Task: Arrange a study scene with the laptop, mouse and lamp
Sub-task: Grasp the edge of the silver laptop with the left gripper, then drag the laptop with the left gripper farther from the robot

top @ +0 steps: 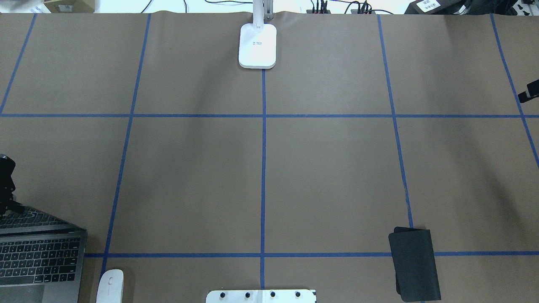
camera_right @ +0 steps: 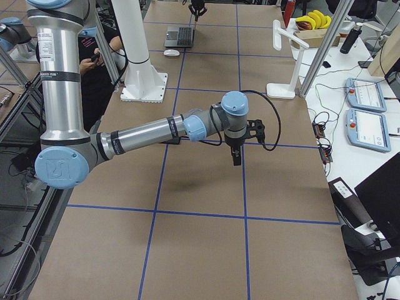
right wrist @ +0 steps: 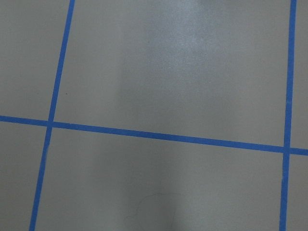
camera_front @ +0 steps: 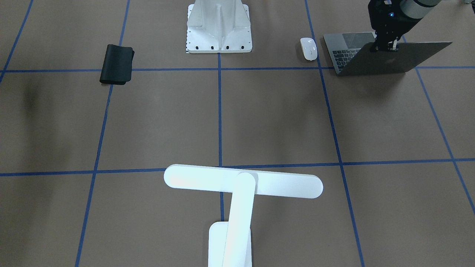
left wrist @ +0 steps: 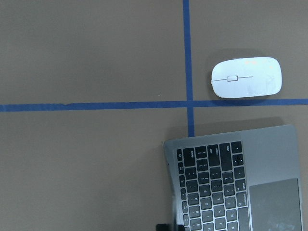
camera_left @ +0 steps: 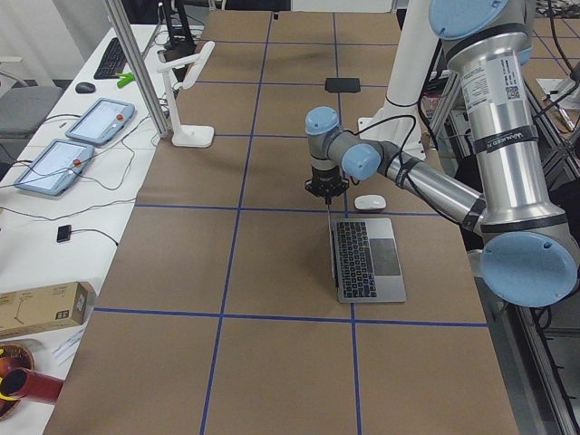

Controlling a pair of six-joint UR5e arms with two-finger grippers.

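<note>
Nearest us, at the bottom centre of the front view, the lamp (camera_front: 241, 200) stands alone. Farther off, at upper right, the mouse (camera_front: 308, 48) lies just beside the laptop (camera_front: 393, 61). The left gripper (camera_front: 386, 45) pinches the lid's top edge, we judge to open it. The right gripper (camera_right: 238, 153) hovers over the table; we cannot tell how its jaws stand.

Black rectangular mat (camera_front: 117, 64) upper left, white bolted pedestal (camera_front: 219, 27) top centre, blue tape grid (camera_front: 219, 111) across brown table paper (camera_front: 278, 115).

laptop (camera_front: 386, 61): matt grey metal | mouse (camera_front: 308, 48): glossy wht plastic | table (camera_front: 259, 118): brn paper (matt)
</note>
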